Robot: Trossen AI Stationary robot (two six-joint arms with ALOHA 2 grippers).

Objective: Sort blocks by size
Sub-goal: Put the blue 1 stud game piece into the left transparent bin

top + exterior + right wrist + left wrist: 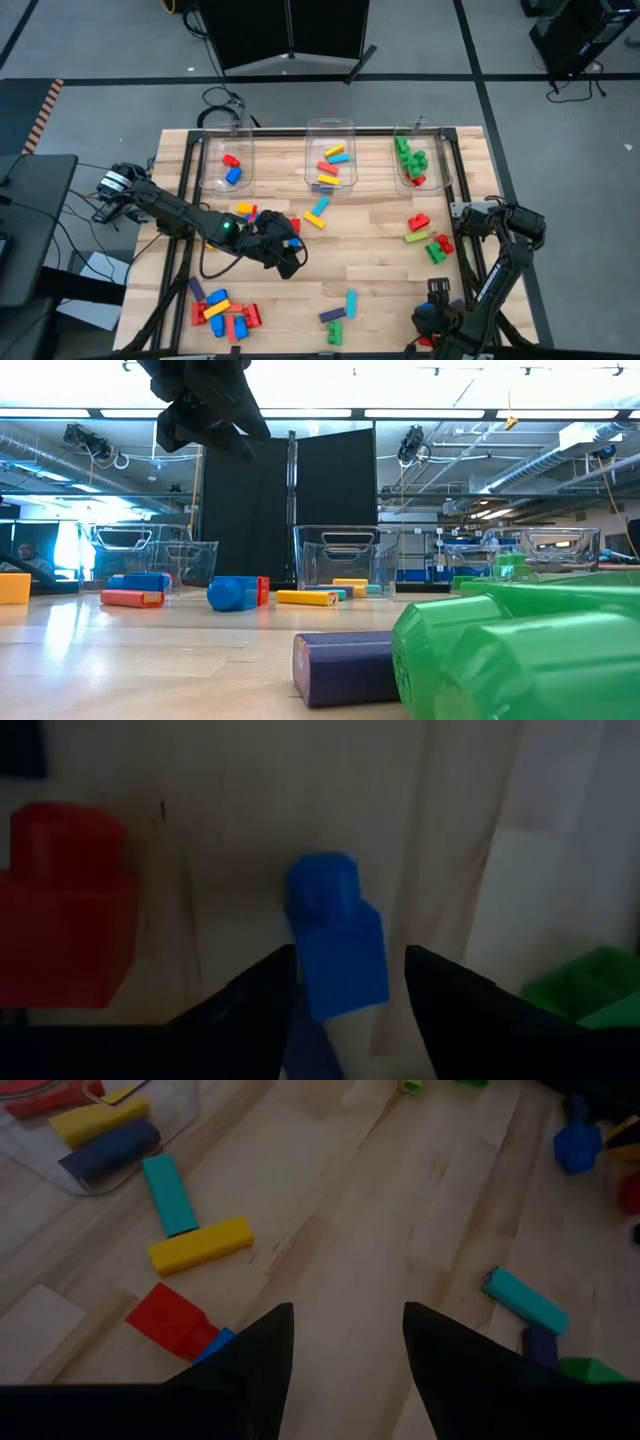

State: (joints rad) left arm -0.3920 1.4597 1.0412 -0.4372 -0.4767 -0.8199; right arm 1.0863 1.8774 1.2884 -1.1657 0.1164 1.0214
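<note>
While the right gripper [348, 956] hangs low over the near right corner of the table [385, 255], a blue block [335, 935] lies directly under it, between its two fingers. The jaws stand open, one on each side of the block, and a thin gap shows on one side, so no grip is made yet. The block's long axis runs away from the wrist, roughly along the slot between the fingers and slightly tilted to it; closing would therefore pinch it across its narrow width. A red block [65, 905] sits just beside it and a green block [590, 985] lies near on the other side.

The left gripper [345, 1315] waits above the table's middle, open and empty, well apart from the blue block; the right arm is plainly the nearer.

Counts, from above: two arms; three clear bins along the far edge. The left bin [213, 165] holds two blocks, the middle bin [330, 124] about five long ones, and the right bin [440, 165] a green cluster too crowded to count. Loose blocks lie in groups: three at the near centre, about nine at the near left, and roughly four at mid right.
</note>
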